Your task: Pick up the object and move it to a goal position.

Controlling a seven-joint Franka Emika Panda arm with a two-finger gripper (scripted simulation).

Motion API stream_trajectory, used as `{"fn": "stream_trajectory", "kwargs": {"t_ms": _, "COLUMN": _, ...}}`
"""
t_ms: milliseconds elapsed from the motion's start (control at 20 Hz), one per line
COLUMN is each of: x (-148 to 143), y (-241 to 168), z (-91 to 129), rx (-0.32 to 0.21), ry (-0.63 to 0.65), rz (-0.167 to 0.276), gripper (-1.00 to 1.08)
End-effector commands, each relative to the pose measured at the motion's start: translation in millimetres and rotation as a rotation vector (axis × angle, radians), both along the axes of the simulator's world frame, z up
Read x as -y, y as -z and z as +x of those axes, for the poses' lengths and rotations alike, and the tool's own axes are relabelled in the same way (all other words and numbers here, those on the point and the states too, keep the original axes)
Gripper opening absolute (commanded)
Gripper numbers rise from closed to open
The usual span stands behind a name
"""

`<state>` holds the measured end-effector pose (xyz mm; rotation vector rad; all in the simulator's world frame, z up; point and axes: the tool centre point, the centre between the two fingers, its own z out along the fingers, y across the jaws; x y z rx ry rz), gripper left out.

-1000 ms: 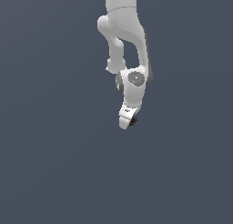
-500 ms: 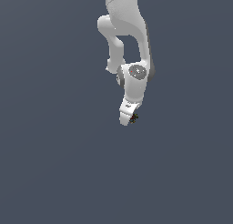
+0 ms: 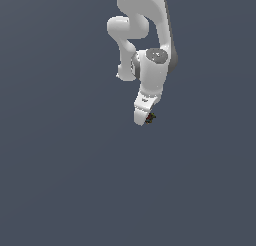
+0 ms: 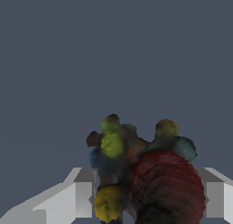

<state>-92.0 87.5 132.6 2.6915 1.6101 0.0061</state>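
The object [image 3: 150, 117] is a tiny dark clump with red and green flecks, sitting at the tip of the white hand in the exterior view. Close up in the wrist view, the object [image 4: 145, 173] is a lumpy cluster of dark red, yellow-green and blue balls. It sits between my two white fingers [image 4: 84, 193], which press on it from both sides. My gripper [image 3: 146, 119] is shut on it, held in the air below the bent white arm [image 3: 150, 50].
Only a flat, featureless grey-blue background surrounds the arm in both views. No table edge, container or other object shows.
The arm has swung toward the exterior view's right and drawn slightly upward, carrying the object with it. The hand has tilted a little.
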Motion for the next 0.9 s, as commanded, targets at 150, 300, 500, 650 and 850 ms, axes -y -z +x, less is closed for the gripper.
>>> {"fn": "stream_trajectory", "kwargs": {"t_ms": 150, "x": -7, "y": -54, "z": -12, "rx": -0.001, "ry": -0.001, "rz": 0.001, "gripper": -1.00}}
{"fn": "stream_trajectory", "kwargs": {"t_ms": 300, "x": -11, "y": -86, "z": -19, "rx": -0.002, "ry": -0.002, "rz": 0.003, "gripper": -1.00}}
{"fn": "stream_trajectory", "kwargs": {"t_ms": 500, "x": -16, "y": -127, "z": -27, "rx": -0.003, "ry": -0.002, "rz": 0.004, "gripper": -1.00}}
{"fn": "stream_trajectory", "kwargs": {"t_ms": 650, "x": -19, "y": -155, "z": -33, "rx": -0.004, "ry": -0.003, "rz": 0.004, "gripper": -1.00}}
{"fn": "stream_trajectory", "kwargs": {"t_ms": 850, "x": -23, "y": -186, "z": -38, "rx": -0.005, "ry": -0.002, "rz": 0.004, "gripper": -1.00}}
